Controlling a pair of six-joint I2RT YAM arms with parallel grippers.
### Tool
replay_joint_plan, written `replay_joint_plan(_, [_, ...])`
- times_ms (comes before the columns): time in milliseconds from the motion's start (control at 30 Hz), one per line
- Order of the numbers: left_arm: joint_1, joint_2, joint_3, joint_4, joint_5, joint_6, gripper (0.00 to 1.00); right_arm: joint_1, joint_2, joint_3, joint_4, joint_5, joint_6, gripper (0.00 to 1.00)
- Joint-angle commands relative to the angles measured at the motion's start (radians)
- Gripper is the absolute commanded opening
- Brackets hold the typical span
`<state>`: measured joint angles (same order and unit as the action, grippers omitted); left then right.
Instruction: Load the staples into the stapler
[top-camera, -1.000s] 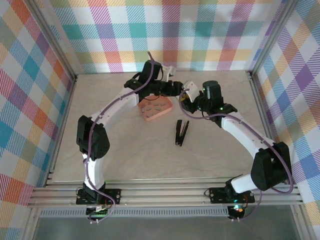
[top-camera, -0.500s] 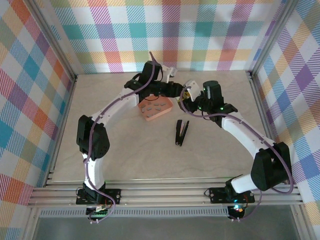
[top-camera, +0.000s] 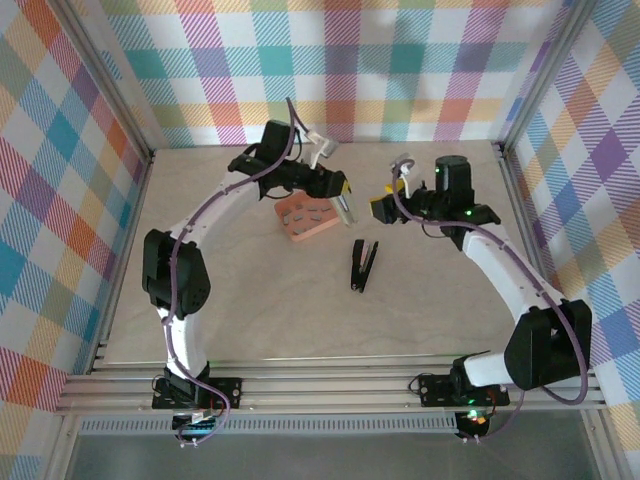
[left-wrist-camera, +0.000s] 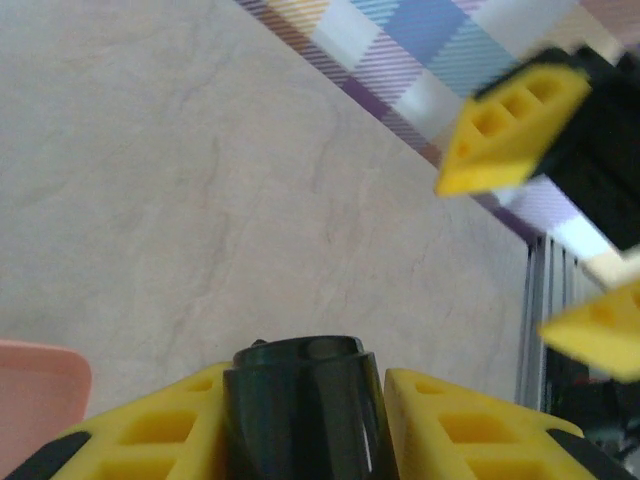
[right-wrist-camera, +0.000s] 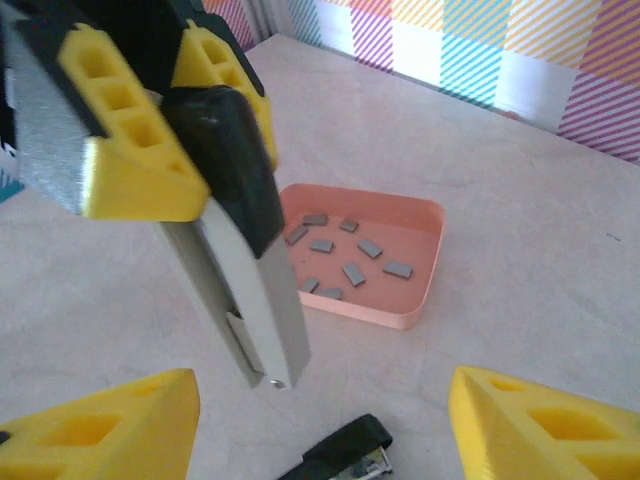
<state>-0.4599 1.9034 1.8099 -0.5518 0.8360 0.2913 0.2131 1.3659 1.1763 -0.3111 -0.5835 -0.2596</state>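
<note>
My left gripper (top-camera: 340, 193) is shut on a grey metal stapler (top-camera: 346, 209) with a black end, which hangs tip down above the table. In the right wrist view the stapler (right-wrist-camera: 262, 300) hangs from the left gripper (right-wrist-camera: 190, 130). In the left wrist view its black end (left-wrist-camera: 305, 410) fills the gap between my yellow fingers (left-wrist-camera: 470, 430). My right gripper (top-camera: 385, 207) is open and empty just right of it, jaws wide (right-wrist-camera: 320, 410). Several staples (right-wrist-camera: 350, 272) lie in the salmon tray (right-wrist-camera: 425, 270).
A second, black stapler (top-camera: 362, 265) lies on the table in front of the tray (top-camera: 296, 232), its end at the bottom of the right wrist view (right-wrist-camera: 340, 455). The right gripper's yellow fingers (left-wrist-camera: 510, 130) face the left wrist camera. Plaid walls enclose the table.
The right gripper opened, let go of the grey stapler and drew back to the right. The left gripper closed on the stapler and now holds it alone, shifted slightly left.
</note>
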Motion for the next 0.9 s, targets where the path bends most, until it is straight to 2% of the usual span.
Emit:
replay_joint_plan(0, [-0.008, -0.071, 0.064, -0.083, 0.158, 0.257, 0.0, 0.002, -0.02, 0.049, -0.154, -0.108, -0.15, 0.65])
replay_joint_plan(167, [-0.008, -0.073, 0.071, -0.105, 0.219, 0.328, 0.0, 0.016, 0.039, 0.111, -0.202, -0.201, -0.217, 0.63])
replay_joint_plan(433, [-0.011, -0.073, 0.08, -0.097, 0.267, 0.341, 0.0, 0.089, 0.108, 0.157, -0.192, -0.205, -0.267, 0.63])
replay_joint_plan(600, [-0.02, -0.072, 0.081, -0.087, 0.3, 0.343, 0.0, 0.111, 0.174, 0.203, -0.193, -0.255, -0.28, 0.62])
replay_joint_plan(800, [-0.023, -0.07, 0.086, -0.101, 0.322, 0.367, 0.0, 0.113, 0.242, 0.272, -0.255, -0.374, -0.338, 0.53])
replay_joint_plan(867, [-0.021, -0.07, 0.088, -0.105, 0.322, 0.37, 0.0, 0.112, 0.255, 0.288, -0.28, -0.421, -0.359, 0.47])
